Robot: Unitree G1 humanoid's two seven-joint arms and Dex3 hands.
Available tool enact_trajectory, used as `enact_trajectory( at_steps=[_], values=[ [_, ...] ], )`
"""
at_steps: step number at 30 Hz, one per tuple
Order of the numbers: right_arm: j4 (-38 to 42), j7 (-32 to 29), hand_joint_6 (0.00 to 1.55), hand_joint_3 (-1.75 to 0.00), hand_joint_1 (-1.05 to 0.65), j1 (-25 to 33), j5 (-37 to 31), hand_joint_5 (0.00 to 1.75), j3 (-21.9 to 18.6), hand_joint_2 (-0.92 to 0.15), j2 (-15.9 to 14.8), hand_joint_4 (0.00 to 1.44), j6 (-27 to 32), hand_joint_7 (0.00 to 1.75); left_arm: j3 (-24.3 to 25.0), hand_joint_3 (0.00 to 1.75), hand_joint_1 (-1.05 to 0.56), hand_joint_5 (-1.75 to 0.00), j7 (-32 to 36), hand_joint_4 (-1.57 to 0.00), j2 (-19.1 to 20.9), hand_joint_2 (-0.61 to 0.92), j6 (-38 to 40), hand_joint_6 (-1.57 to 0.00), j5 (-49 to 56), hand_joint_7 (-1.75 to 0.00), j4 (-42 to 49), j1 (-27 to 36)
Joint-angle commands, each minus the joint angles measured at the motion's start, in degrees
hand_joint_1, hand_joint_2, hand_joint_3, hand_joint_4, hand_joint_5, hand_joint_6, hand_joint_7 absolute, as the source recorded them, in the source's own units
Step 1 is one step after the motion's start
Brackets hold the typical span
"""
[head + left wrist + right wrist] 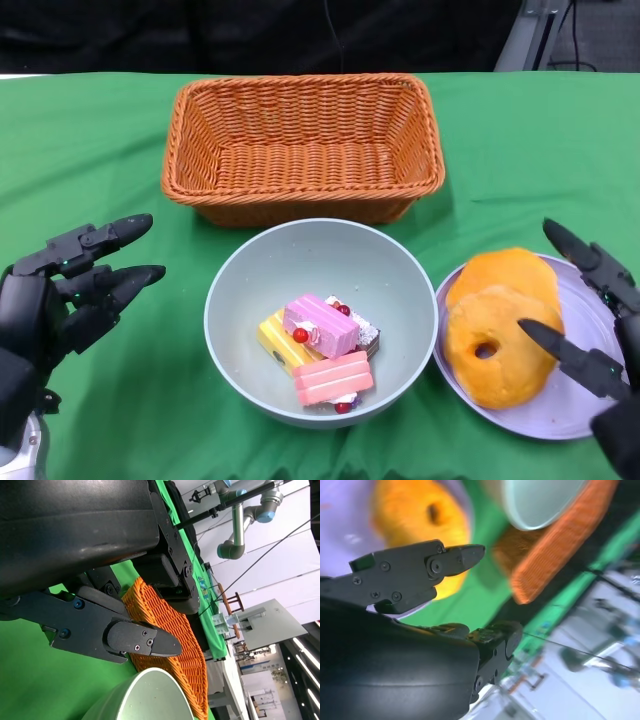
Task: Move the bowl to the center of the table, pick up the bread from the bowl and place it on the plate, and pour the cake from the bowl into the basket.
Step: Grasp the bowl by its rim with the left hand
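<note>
The bowl (320, 322) sits at the middle of the green table (100, 150), just at 6 o'clock of the basket (303, 148), its far rim close to the basket's near wall. Inside the bowl lie several cake pieces (322, 350): a pink one on top, a yellow one at its 9 o'clock, a striped pink one at 6 o'clock, with small red balls among them. They gather in the near half of the bowl.

The plate (580, 400) stands at 3 o'clock of the bowl, its rim just beside the bowl's. On the plate lies the bread (500, 325), two orange-yellow pieces, the nearer a ring with a hole, the other behind it at 12 o'clock and partly covered.

The right hand (600, 330) hangs at the plate's 3 o'clock side, fingers apart and holding nothing; one fingertip reaches over the ring of bread, and whether it touches cannot be told. In the right wrist view the fingers (455, 560) point past the blurred bread (420, 525), with the bowl's rim (540, 510) and basket (560, 545) beyond.

The left hand (70, 290) is at 9 o'clock of the bowl, well apart from it, fingers spread and empty, pointing toward the bowl. In the left wrist view its fingers (140, 640) lie above the bowl's rim (145, 695), the basket (170, 630) behind.
</note>
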Motion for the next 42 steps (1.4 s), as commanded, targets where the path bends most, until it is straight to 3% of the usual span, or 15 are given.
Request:
enact_trajectory(
  at_steps=[1,4,7,10,13,15,19,21,22,24,27,34,38,42],
  values=[
    [3.9,3.1,0.41,-0.04,-0.13,-2.1,5.9,0.14,-1.6,-0.92,0.9,0.32,-6.5,0.03,-0.2,0.19,-0.48,-0.01,0.2,-1.16,0.8,0.92,-0.9,-0.90,0.4,0.00,-0.1,0.5],
    [7.5,7.2,0.44,-0.03,-0.19,-4.0,10.4,0.16,-1.9,-0.92,1.6,0.35,-11.9,0.04,-0.4,0.19,-0.48,-0.01,0.4,-1.16,0.9,0.92,-1.2,-0.89,0.9,0.00,-0.1,0.6],
    [8.7,14.3,0.54,-0.02,-0.16,-5.7,17.3,0.29,-1.1,-0.91,2.7,0.47,-14.8,0.07,-0.7,0.18,-0.47,-0.01,0.1,-1.17,0.6,0.92,-1.5,-0.89,0.9,0.00,0.1,0.7],
    [10.6,17.9,0.64,-0.01,-0.14,-7.3,20.0,0.68,-1.1,-0.92,4.4,0.44,-17.1,0.09,-0.8,0.17,-0.47,-0.01,-0.5,-1.16,0.6,0.92,-1.7,-0.89,0.6,0.00,0.0,0.8],
    [12.3,20.8,0.73,0.00,-0.13,-9.0,21.9,0.96,-1.2,-0.92,6.3,0.47,-18.4,0.15,-1.1,0.17,-0.47,-0.01,-0.6,-1.17,0.6,0.92,-2.1,-0.89,0.8,0.00,0.2,1.0],
    [12.6,22.1,0.78,-0.02,-0.08,-9.6,22.5,1.12,-1.1,-0.92,7.4,0.49,-18.4,0.26,-1.2,0.16,-0.48,-0.01,-1.0,-1.17,0.6,0.92,-2.1,-0.89,0.5,0.00,0.0,1.3],
    [12.6,23.1,0.73,-0.10,-0.06,-10.2,22.4,1.26,-1.2,-0.89,9.2,0.56,-17.8,0.66,-1.5,0.15,-0.47,-0.01,-2.0,-1.16,0.4,0.92,-2.2,-0.89,0.2,0.00,-0.4,1.8],
    [12.3,24.0,0.74,-0.31,-0.07,-10.3,22.0,1.29,-1.0,-0.80,9.4,0.61,-17.6,0.77,-1.7,0.15,-0.47,-0.01,-2.4,-1.16,0.3,0.92,-2.6,-0.89,0.2,0.00,-0.7,2.1],
    [12.1,24.7,0.76,-0.61,-0.06,-10.3,22.1,1.31,-0.9,-0.66,9.3,0.65,-17.6,0.84,-1.8,0.15,-0.47,0.00,-2.5,-1.16,0.3,0.92,-2.8,-0.89,0.2,0.00,-0.7,2.2],
    [11.5,25.8,0.79,-0.96,0.00,-10.0,22.1,1.36,-0.7,-0.50,9.1,0.72,-17.6,0.96,-2.0,0.15,-0.47,0.00,-2.4,-1.16,0.2,0.92,-3.1,-0.88,0.3,0.00,-0.9,2.4],
    [9.9,26.7,0.80,-1.19,0.10,-9.3,22.5,1.52,-0.7,-0.44,9.2,0.78,-16.2,1.16,-2.1,0.15,-0.48,0.00,-2.9,-1.12,0.1,0.92,-3.4,-0.87,-0.1,0.00,-1.0,2.5],
    [6.7,26.3,0.69,-1.30,0.11,-8.2,22.6,1.73,-1.2,-0.47,9.8,0.79,-12.8,1.48,-4.0,0.17,-0.56,0.00,-4.4,-0.89,1.3,0.92,-8.1,-0.76,1.3,0.00,-2.3,3.2],
    [5.2,26.1,0.69,-1.34,0.10,-7.9,23.7,1.75,-1.5,-0.46,10.5,0.82,-10.4,1.54,-5.8,0.15,-0.53,0.00,-7.0,-0.75,2.7,0.92,-11.1,-0.68,1.8,0.00,-4.7,3.9],
    [4.0,27.2,0.65,-1.35,0.06,-7.9,26.8,1.75,-1.9,-0.46,11.4,0.78,-7.8,1.55,-7.7,0.17,-0.55,0.00,-5.9,-0.64,7.1,0.92,-18.0,-0.63,8.8,0.00,-6.6,4.0]
  ],
)
